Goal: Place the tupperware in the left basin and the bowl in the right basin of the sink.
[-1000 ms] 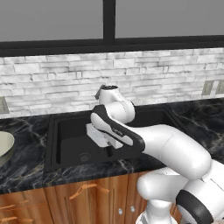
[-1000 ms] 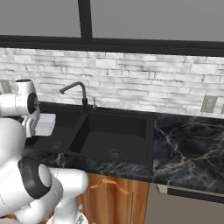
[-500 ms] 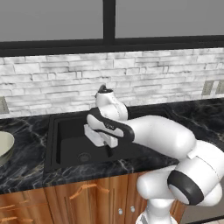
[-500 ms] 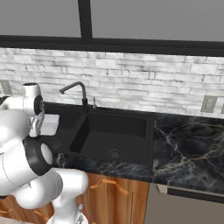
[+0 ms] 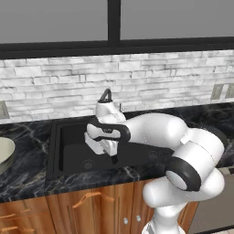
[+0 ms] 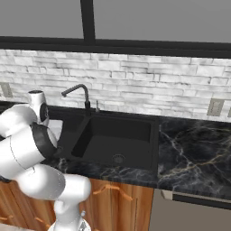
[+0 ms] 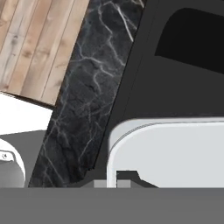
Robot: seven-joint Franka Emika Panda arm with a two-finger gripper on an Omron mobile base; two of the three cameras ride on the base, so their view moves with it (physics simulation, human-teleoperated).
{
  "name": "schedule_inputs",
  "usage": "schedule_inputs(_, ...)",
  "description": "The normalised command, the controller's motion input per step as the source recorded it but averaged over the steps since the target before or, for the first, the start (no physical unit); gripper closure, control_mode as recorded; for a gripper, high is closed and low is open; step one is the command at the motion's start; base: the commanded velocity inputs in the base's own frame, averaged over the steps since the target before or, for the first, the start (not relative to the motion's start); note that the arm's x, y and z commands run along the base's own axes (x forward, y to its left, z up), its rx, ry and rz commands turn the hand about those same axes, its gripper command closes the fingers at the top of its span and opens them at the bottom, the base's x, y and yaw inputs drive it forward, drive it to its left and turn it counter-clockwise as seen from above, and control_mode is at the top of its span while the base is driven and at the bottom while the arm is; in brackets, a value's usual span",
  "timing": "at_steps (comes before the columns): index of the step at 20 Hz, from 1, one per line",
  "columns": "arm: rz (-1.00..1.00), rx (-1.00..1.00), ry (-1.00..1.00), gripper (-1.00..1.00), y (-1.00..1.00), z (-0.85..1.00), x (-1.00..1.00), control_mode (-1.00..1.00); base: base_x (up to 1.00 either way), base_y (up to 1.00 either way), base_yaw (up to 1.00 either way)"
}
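Observation:
The tupperware (image 5: 97,144), a pale rectangular container, hangs tilted over the left basin (image 5: 73,148) of the black sink (image 5: 54,151). My gripper (image 5: 111,154) is shut on its rim. In the hand view the tupperware (image 7: 170,151) shows its rounded corner and raised rim, and the gripper (image 7: 117,178) pinches that rim at the bottom edge. Below it lies the basin's dark floor (image 7: 175,87). The cream bowl (image 5: 4,153) rests on the counter at the far left, apart from the gripper. The right basin (image 6: 115,137) lies open under the faucet (image 6: 80,91).
The black gooseneck faucet (image 5: 106,94) rises just behind the hand. Dark marble counter (image 6: 194,153) runs right of the sink, and a narrow strip (image 7: 83,109) fronts it above the wooden cabinets (image 7: 35,48). A brick wall with an outlet (image 6: 214,107) stands behind.
The arm's elbow has swung left and forward. The hand has dropped slightly over the left basin, still carrying the tupperware.

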Motion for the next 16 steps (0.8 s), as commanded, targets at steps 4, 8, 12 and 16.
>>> schedule_inputs(4, 0.0, 0.0, 0.0, 1.0, 0.18, -0.34, 0.36, -1.0, 0.0, 0.0, 0.0)
schedule_inputs(8, 0.0, 0.0, 0.0, 1.0, 0.18, -0.34, 0.33, -1.0, 0.0, 0.0, 0.0)
schedule_inputs(12, 0.0, 0.0, 0.0, 1.0, 0.08, -0.28, 0.26, -1.0, 0.0, 0.0, 0.0)
schedule_inputs(16, 0.0, 0.0, 0.0, 1.0, 0.06, -0.31, 0.27, -1.0, 0.0, 0.0, 0.0)
